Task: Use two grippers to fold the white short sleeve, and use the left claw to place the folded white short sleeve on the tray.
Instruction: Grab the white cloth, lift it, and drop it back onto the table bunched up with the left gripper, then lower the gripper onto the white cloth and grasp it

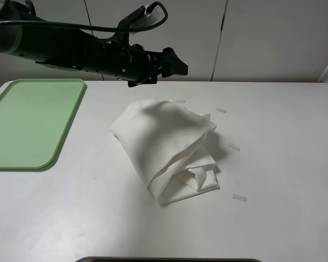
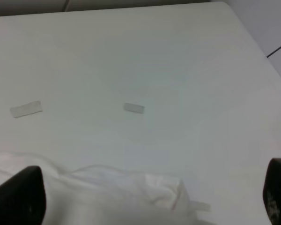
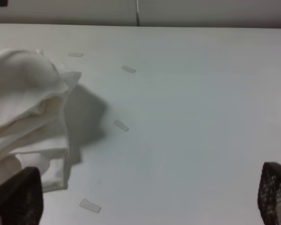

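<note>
Tape strips are lying scattered on the white table (image 1: 284,229) beyond and beside the left claw (image 1: 177,64): one strip (image 1: 180,101) is sitting just below its tips, another (image 1: 221,110) a little farther out, and two more (image 1: 234,147) (image 1: 239,197) are lying along the far flank of the cloth. Nothing is standing between the claw and the fabric; the air under the jaws is open.

Hanging above the table's far edge, the left claw is pointing toward the middle of the table, its fingers (image 2: 16,197) spread wide and pinching nothing. In the left wrist view two strips (image 2: 25,109) (image 2: 134,108) are showing ahead of the fingers.

Below the claw and nearer the front of the table, the white short sleeve (image 1: 167,150) is lying in a loosely folded, rumpled heap, apart from the jaws; its upper edge is showing between the spread fingers in the left wrist view (image 2: 117,194).

Behind the claw, back under its arm, the tray (image 1: 27,123) is resting on the table, well apart from the shirt.

On the right gripper, only the finger tips (image 3: 16,197) are showing, set wide apart with nothing between them, the shirt (image 3: 28,108) lying just ahead of one finger.
</note>
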